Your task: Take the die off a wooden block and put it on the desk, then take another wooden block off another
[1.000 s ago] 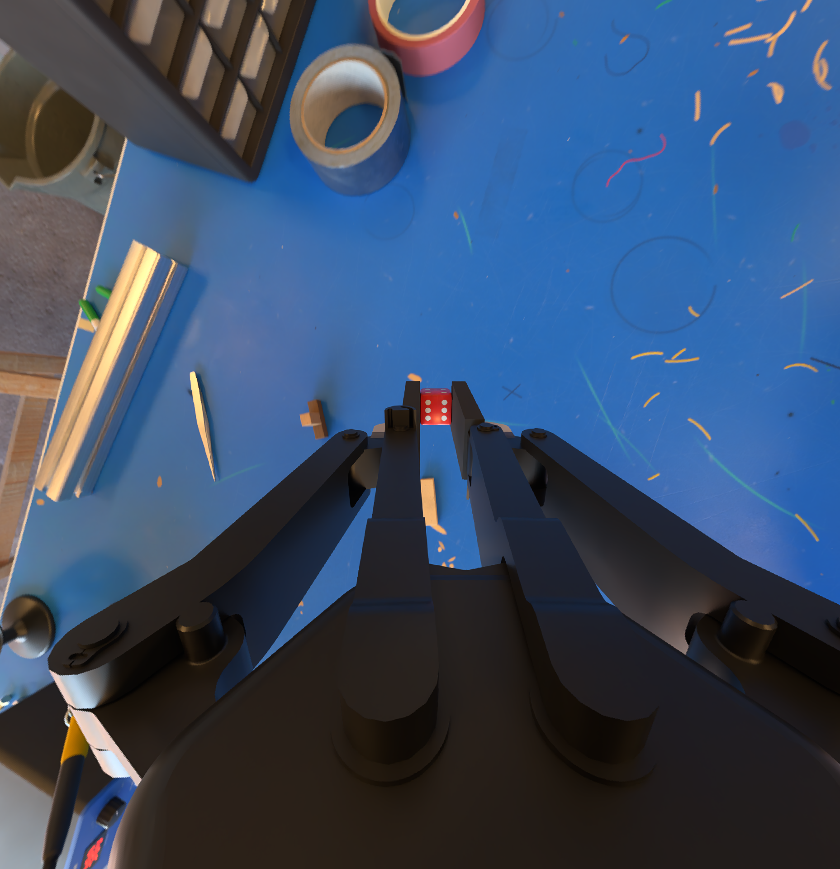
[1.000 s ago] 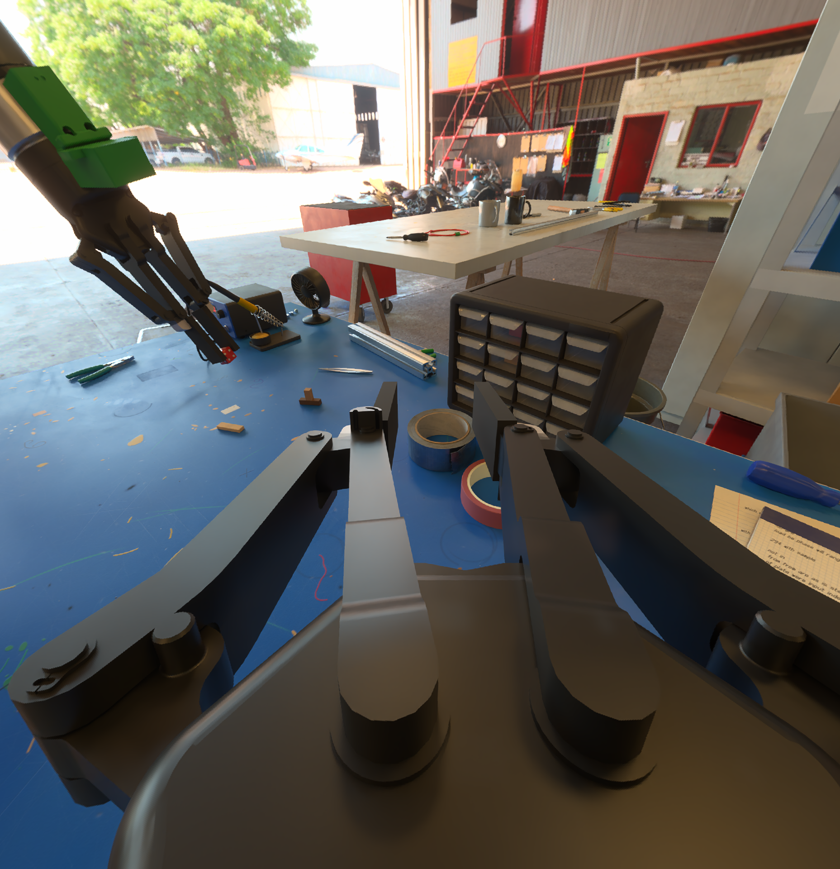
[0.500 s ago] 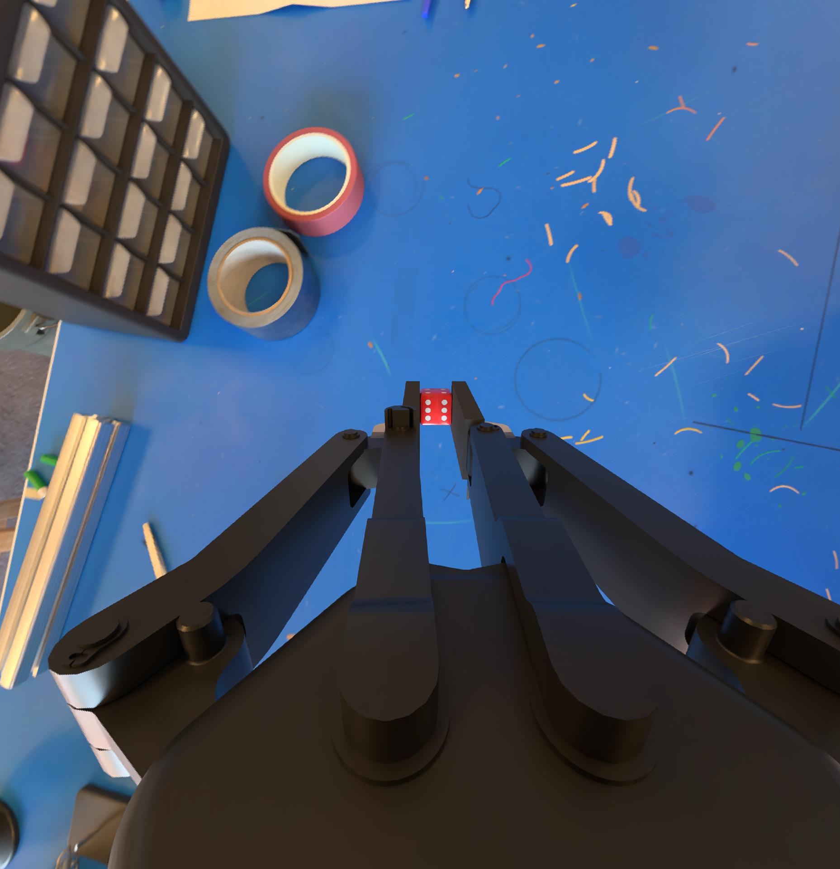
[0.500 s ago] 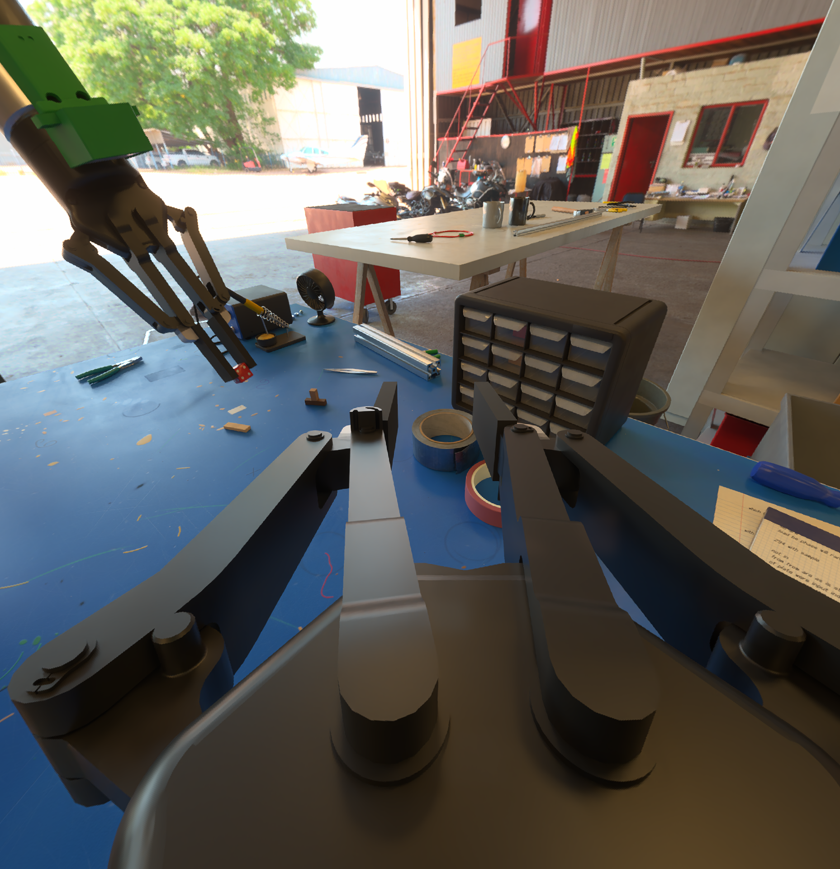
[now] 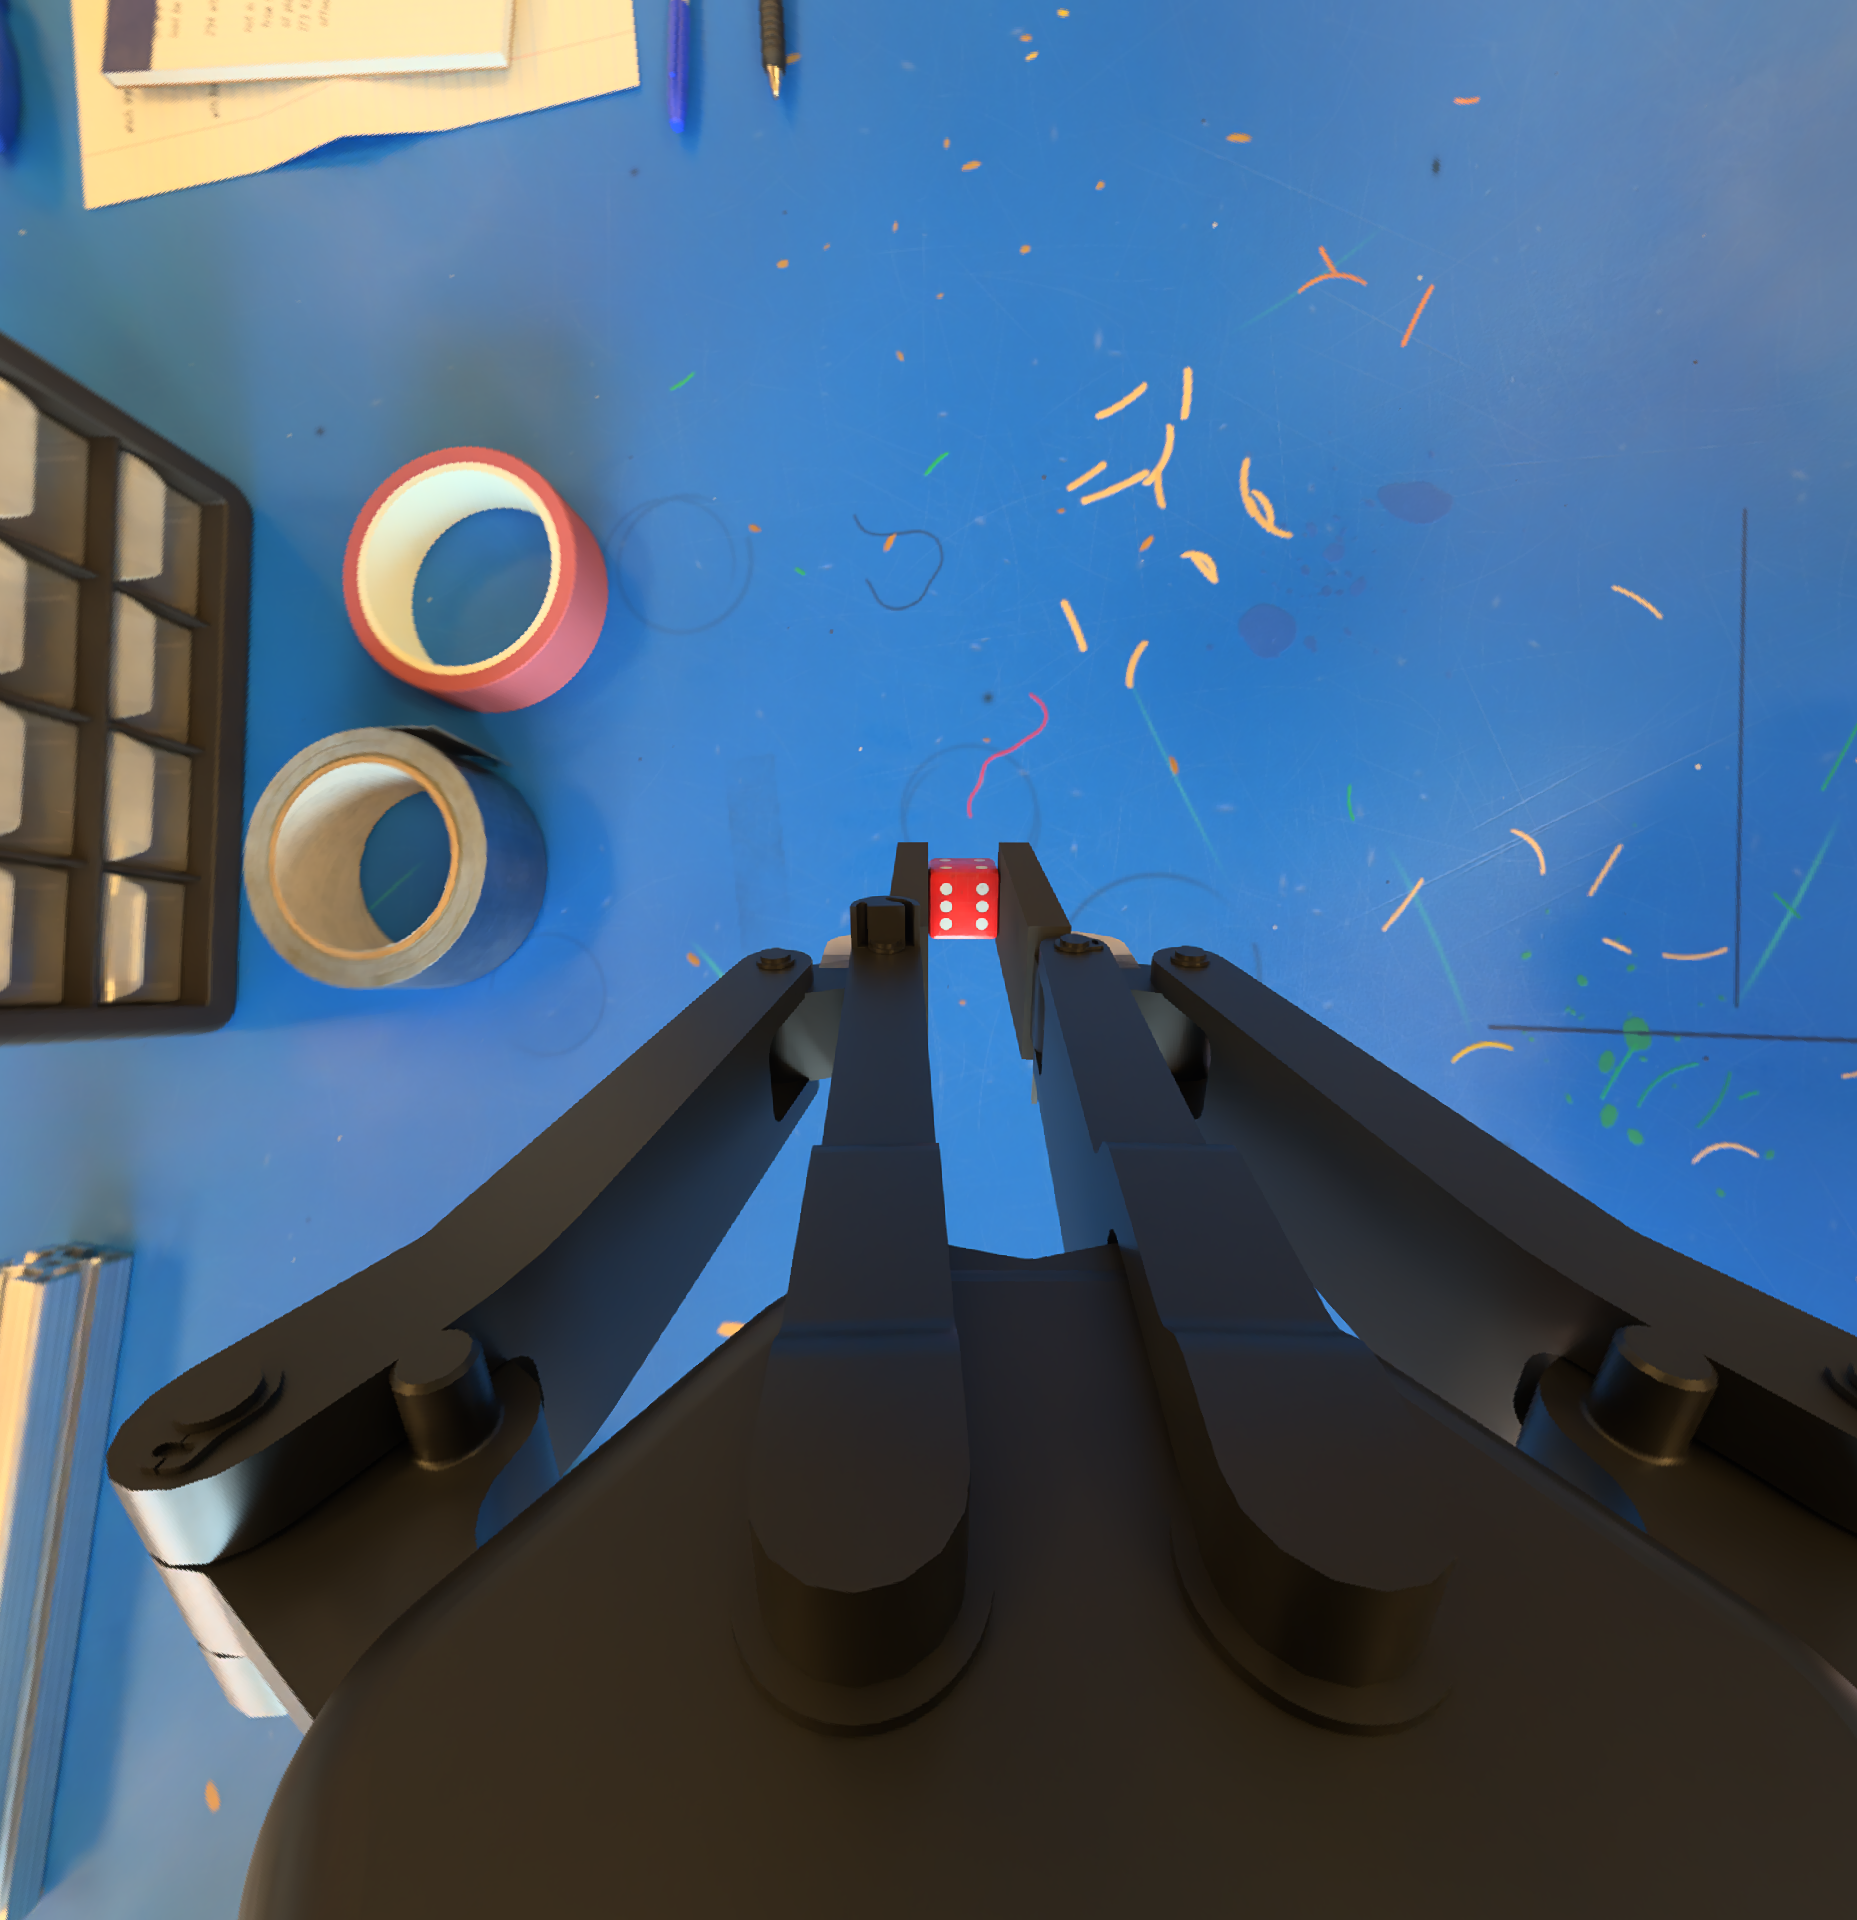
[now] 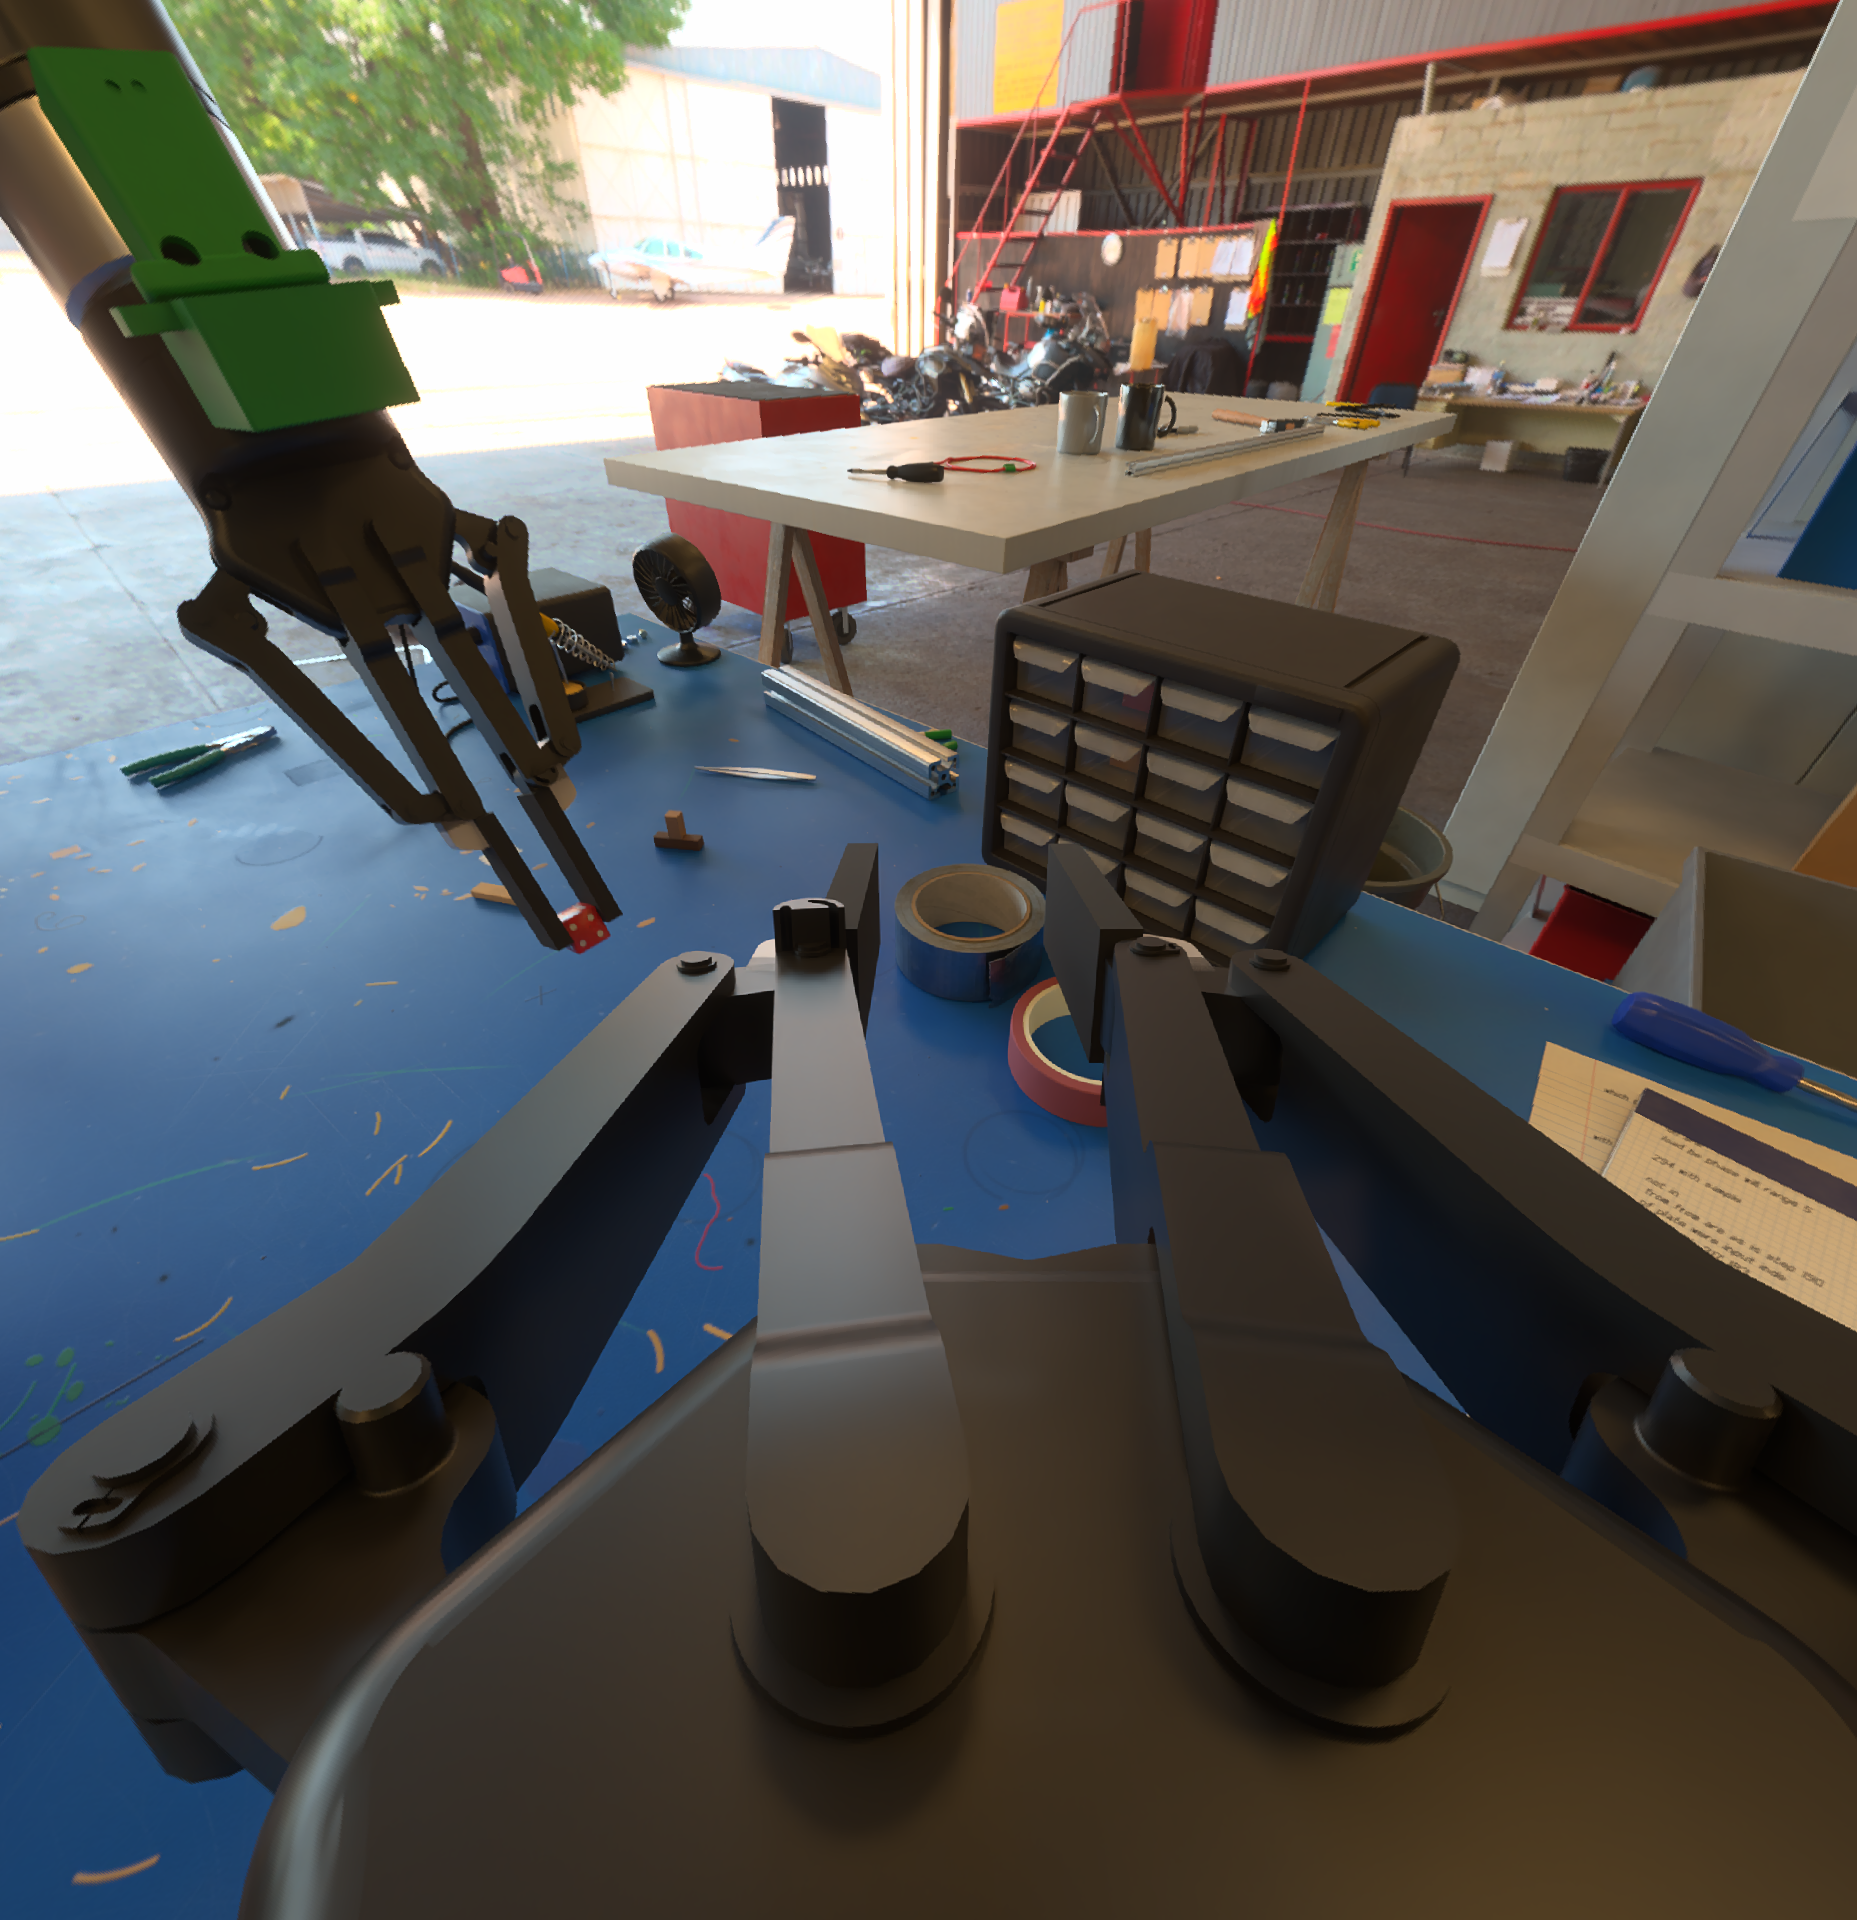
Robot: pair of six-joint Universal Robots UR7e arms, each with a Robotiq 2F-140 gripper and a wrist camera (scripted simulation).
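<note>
Left wrist view: the left gripper (image 5: 963,894) clamps a red die (image 5: 962,900) between its narrowly spread fingers (image 5: 909,883), the white-spotted face turned toward the camera, above the scratched blue bench (image 5: 1319,727). Whether the die touches the surface cannot be told from here. Beside it lie a red tape roll (image 5: 474,578) and a blue tape roll (image 5: 389,858), both near a dark drawer cabinet (image 5: 82,707) at the picture's left edge. An aluminium rail (image 5: 30,1538) lies along that same side; sheets of paper (image 5: 363,94) and two pens (image 5: 721,52) sit at the top of the picture.

Right wrist view: the right gripper (image 6: 960,925) hangs over the bench (image 6: 176,1091) with its fingers (image 6: 856,894) parted and nothing between them. Farther off, the left gripper (image 6: 581,925) tilts down with the die (image 6: 585,927) pinched at its tips, held well above the bench top. Behind it a small wooden block stack (image 6: 679,831) stands upright, and a flat wooden piece (image 6: 491,894) lies near the die. Tweezers (image 6: 755,771), the rail (image 6: 862,732) and green-handled pliers (image 6: 197,753) lie toward the far edge, the drawer cabinet (image 6: 1215,758) near the far right corner. The blue roll (image 6: 968,930) and red roll (image 6: 1054,1049) sit just past the right gripper's fingertips.
</note>
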